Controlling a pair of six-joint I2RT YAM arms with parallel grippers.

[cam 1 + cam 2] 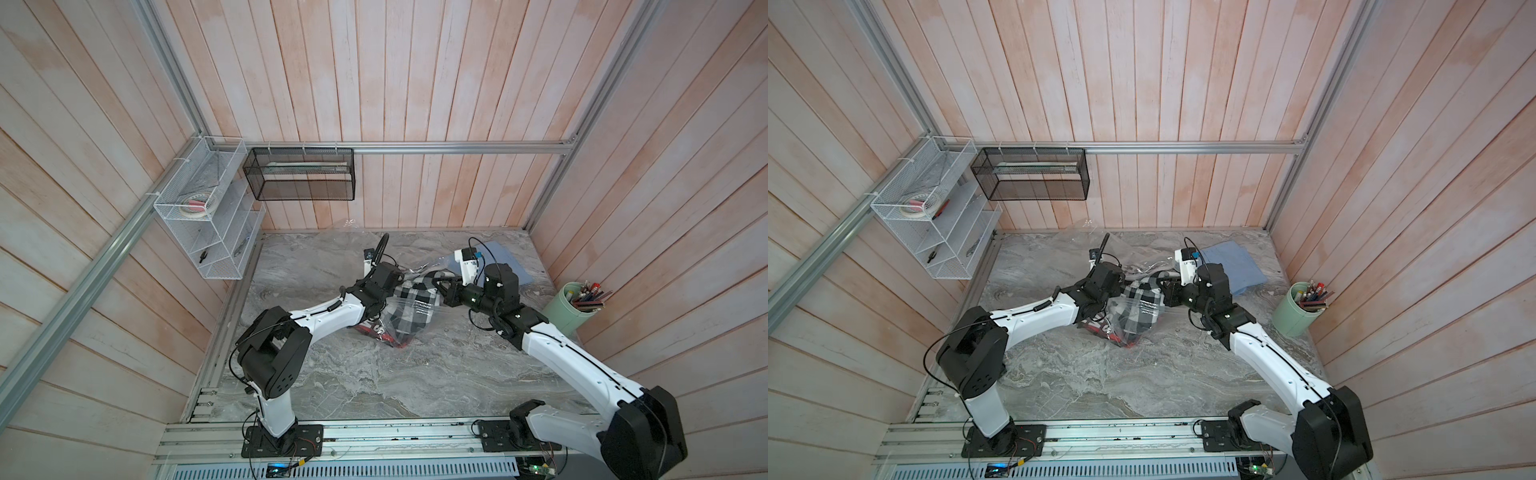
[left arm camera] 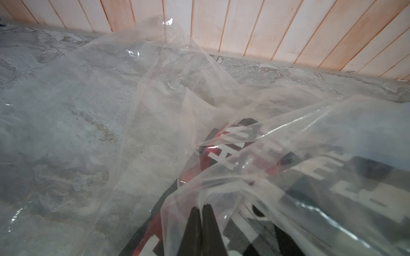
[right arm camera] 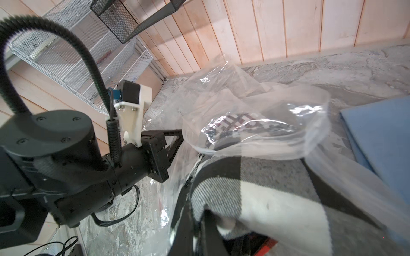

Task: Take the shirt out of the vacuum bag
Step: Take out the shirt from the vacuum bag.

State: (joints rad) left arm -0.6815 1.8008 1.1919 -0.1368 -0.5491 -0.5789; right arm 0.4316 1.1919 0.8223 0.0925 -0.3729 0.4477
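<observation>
The vacuum bag (image 2: 155, 88) is clear crinkly film, lying mid-table with a corner reaching the back wall (image 1: 352, 224). Part of the black-and-white plaid shirt (image 1: 411, 309) (image 1: 1138, 311), with red patches, is still under the film. My left gripper (image 2: 202, 207) is shut on a fold of the bag's film, and in the right wrist view it (image 3: 180, 135) pinches the rim of the bag's mouth (image 3: 255, 106). My right gripper (image 3: 197, 216) is shut on a bunched edge of the shirt (image 3: 266, 188). In both top views the grippers (image 1: 404, 277) (image 1: 437, 286) face each other over the shirt.
A folded blue cloth (image 1: 496, 257) (image 3: 381, 144) lies at the back right, close to the right wrist. A green cup of pens (image 1: 570, 307) stands by the right wall. A white wire rack (image 1: 208, 208) and a black mesh basket (image 1: 299, 174) hang on the walls.
</observation>
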